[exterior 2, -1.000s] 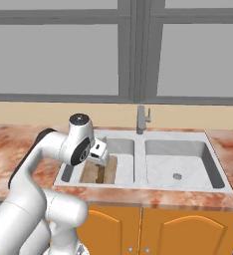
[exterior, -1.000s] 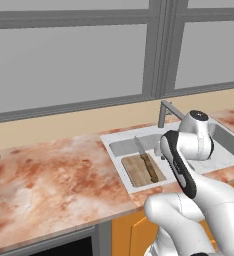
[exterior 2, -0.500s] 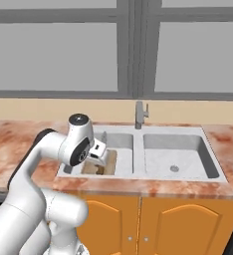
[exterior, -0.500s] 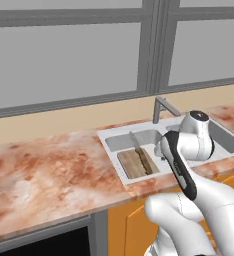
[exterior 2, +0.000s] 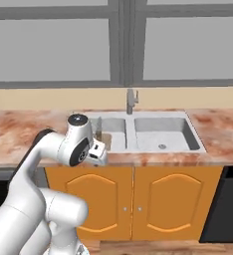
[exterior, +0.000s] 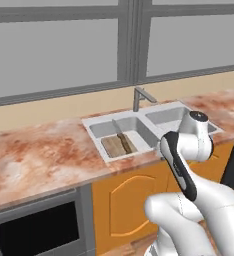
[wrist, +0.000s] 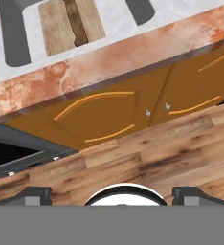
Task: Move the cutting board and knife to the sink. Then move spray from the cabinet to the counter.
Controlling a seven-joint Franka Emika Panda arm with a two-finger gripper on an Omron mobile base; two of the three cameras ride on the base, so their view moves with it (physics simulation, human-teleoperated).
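The cutting board (exterior: 114, 147) lies flat in the left basin of the sink (exterior: 96, 123), with the knife (exterior: 124, 140) resting lengthwise on it. The hand view looks down on the board (wrist: 54, 26) and the knife's brown handle (wrist: 75, 21) at its top edge. My gripper (exterior 2: 99, 152) hangs open and holds nothing, out in front of the counter's (exterior: 39, 155) edge and above the floor. Its two fingertips (wrist: 32, 194) stand far apart at the bottom of the hand view. The arm partly covers the board (exterior 2: 107, 139) in the right base view. The spray and the cabinet are out of view.
A faucet (exterior 2: 131, 101) stands behind the sink's divider, below a wide window. Orange base cabinet doors (exterior 2: 133, 199) run under the counter. A dark oven (exterior: 34, 230) sits to the left and a black appliance (exterior 2: 223, 204) to the right. Wooden floor (wrist: 147, 153) lies below.
Both base views have pulled back from the counter, so the base has driven away; more cabinet front and floor show. Board and knife stay in the basin. Gripper remains open.
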